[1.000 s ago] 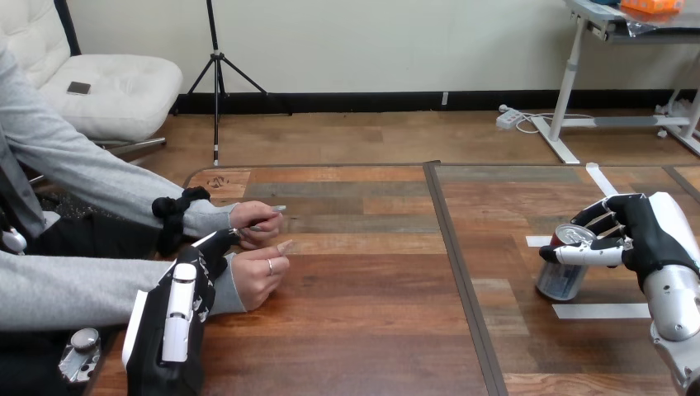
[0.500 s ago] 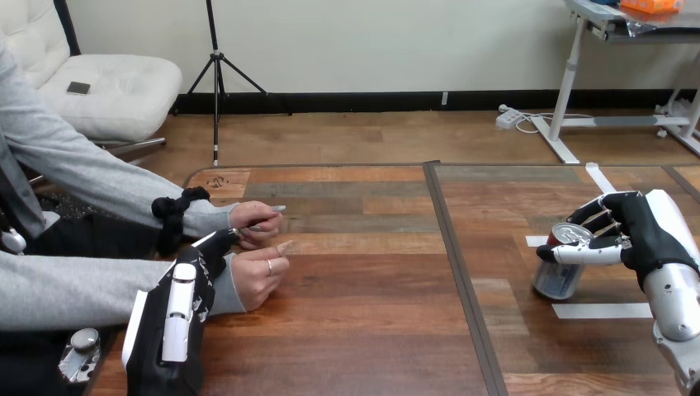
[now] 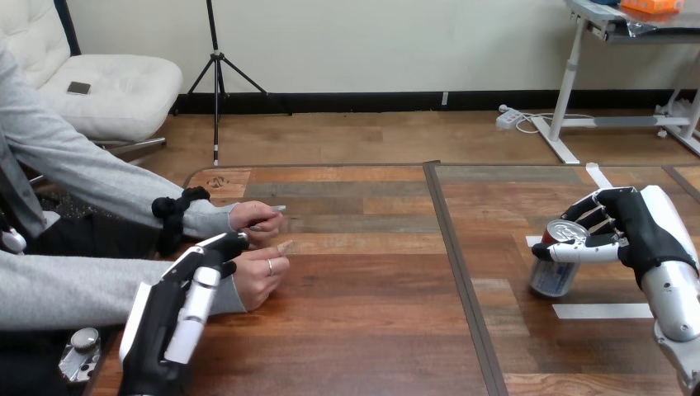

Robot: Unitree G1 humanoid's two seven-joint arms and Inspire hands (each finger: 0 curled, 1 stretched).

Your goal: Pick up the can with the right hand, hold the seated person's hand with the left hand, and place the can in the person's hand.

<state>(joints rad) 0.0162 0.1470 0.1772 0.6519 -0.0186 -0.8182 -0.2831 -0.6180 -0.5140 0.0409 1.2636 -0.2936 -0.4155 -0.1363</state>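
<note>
A silver and blue can (image 3: pixel 554 266) leans a little at the table's right, lifted slightly off the wood. My right hand (image 3: pixel 621 230) is curled round its top, thumb across the front. At the left, the person's near hand (image 3: pixel 261 276) rests loosely curled on the table, and the far hand (image 3: pixel 255 221) lies just behind it, empty. My left hand (image 3: pixel 183 304) lies over the person's near wrist, fingers stretched out with the tips reaching toward the far hand; I cannot tell whether it touches the wrist.
White tape strips (image 3: pixel 601 311) mark the table (image 3: pixel 371 330) near the can. A dark seam (image 3: pixel 458 272) runs down the tabletop between the two halves. A small grey device (image 3: pixel 79 355) lies at the lower left corner.
My right hand has raised the can slightly and drawn it a little left. My left hand has turned and slid forward over the person's wrist.
</note>
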